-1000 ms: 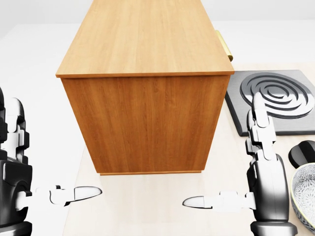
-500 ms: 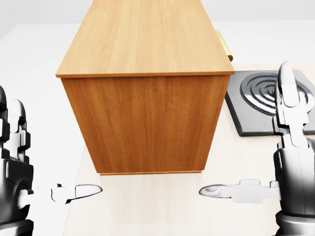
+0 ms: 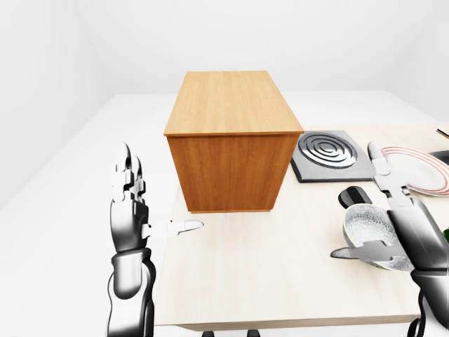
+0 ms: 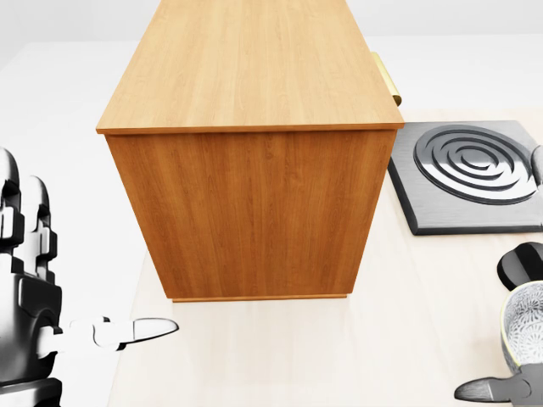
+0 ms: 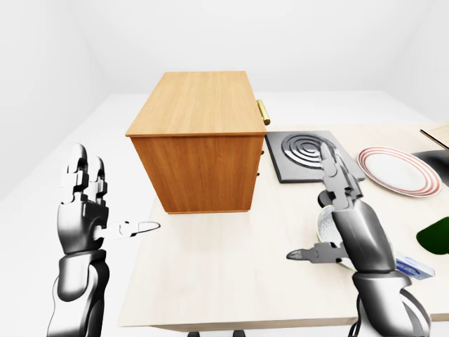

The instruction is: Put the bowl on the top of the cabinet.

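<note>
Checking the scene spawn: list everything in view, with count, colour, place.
cabinet: 1, orange-brown wood, centre of the left-eye view, on the table
table: 1, pale wood, under everything
bowl: 1, white speckled, by the right hand
burner plate: 1, dark grey with rings, right of the cabinet
plate: 1, white with red rim, right of the burner plate
black object: 1, above the bowl, unclear what
green object: 1, right edge, cut off
left hand: 1, silver-black, open, left of the table
right hand: 1, silver-black, open beside the bowl
</note>
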